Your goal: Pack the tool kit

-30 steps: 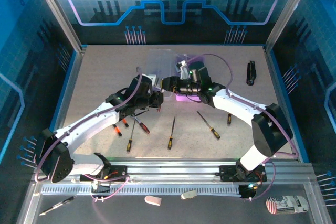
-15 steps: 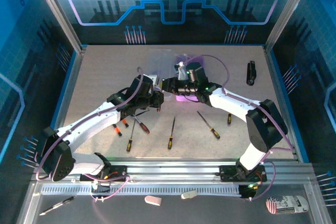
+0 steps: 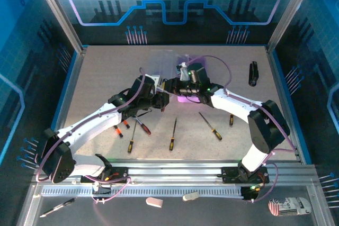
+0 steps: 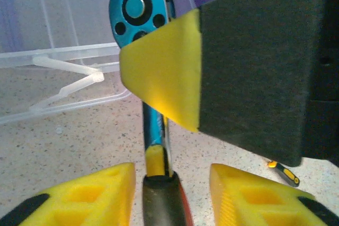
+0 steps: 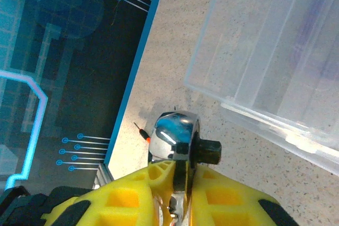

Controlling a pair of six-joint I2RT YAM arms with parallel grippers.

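The ratchet wrench [image 4: 154,130] is bridged between both grippers, which looks like a hand-over. The right gripper [image 5: 177,177] has its yellow pads clamped on the shaft just below the chrome head, so it carries the tool. The left gripper [image 4: 170,186] has its fingers apart, with a gap on each side of the black handle that runs between them. It appears to be letting go so the right arm alone can place the wrench. The plastic case [image 5: 254,51] sits just beyond the right fingertips, its clear part nearest, likely the wrench's destination. Several screwdrivers [image 3: 173,134] lie on the near side of the table, not yet packed.
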